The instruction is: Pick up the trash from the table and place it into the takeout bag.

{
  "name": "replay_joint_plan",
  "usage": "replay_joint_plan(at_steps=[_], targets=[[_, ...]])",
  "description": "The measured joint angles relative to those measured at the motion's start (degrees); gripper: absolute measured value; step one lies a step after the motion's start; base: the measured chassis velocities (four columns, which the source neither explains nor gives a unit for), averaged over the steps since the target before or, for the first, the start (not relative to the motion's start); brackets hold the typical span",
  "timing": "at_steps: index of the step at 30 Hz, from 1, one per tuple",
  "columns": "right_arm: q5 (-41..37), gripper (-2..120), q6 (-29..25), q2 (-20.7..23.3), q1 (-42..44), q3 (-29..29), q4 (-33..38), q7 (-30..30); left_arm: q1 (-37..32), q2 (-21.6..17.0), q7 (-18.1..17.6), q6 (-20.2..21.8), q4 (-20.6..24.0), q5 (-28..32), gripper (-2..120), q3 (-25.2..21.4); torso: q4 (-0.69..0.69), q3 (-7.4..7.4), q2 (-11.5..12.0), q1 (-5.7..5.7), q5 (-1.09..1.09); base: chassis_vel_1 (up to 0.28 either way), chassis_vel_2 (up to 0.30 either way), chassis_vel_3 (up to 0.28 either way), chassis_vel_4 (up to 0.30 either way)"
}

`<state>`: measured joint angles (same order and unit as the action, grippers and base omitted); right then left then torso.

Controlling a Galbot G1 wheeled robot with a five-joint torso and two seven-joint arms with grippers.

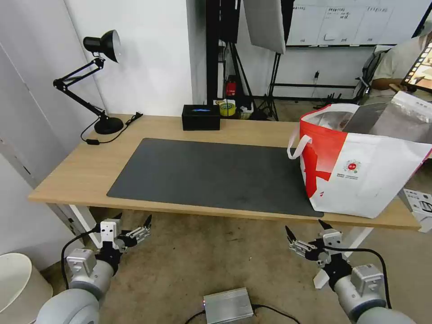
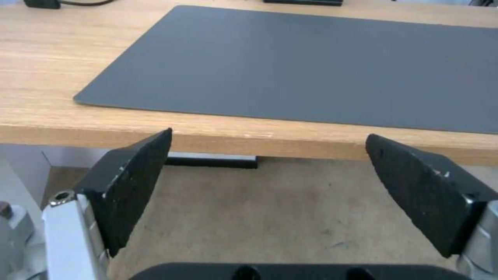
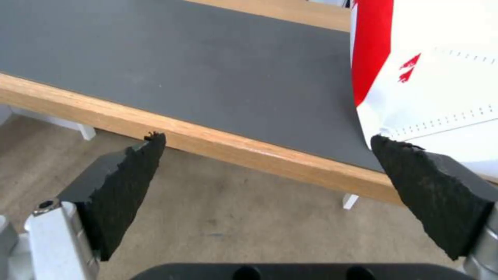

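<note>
Both arms hang low in front of the torso, forearms angled up and forward, each wrist ringed by a black cable loop. Left gripper (image 1: pixel 133 219) sits at the left side, its two black pointed fingers (image 2: pixel 136 182) spread wide with nothing between them; the wrist view shows rough dark pads facing each other across a broad gap. Right gripper (image 1: pixel 306 229) mirrors it on the right side at about the same height, its fingers (image 3: pixel 123 186) likewise splayed apart and empty, pad edges looking worn and frayed.
</note>
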<state>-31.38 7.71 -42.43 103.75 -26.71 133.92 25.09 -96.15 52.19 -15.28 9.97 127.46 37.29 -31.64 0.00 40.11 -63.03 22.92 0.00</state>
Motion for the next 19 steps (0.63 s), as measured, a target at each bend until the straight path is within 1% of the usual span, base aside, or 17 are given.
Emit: replay_joint_plan(at_steps=[19], targets=[[0.00,100,0.00,0.00,0.00,0.00,0.00,0.00,0.08,-0.06,-0.02,0.00,0.01,0.11,100,0.05,0.00,0.00,0.00,0.00,0.00,0.000,0.000,0.000,0.000]])
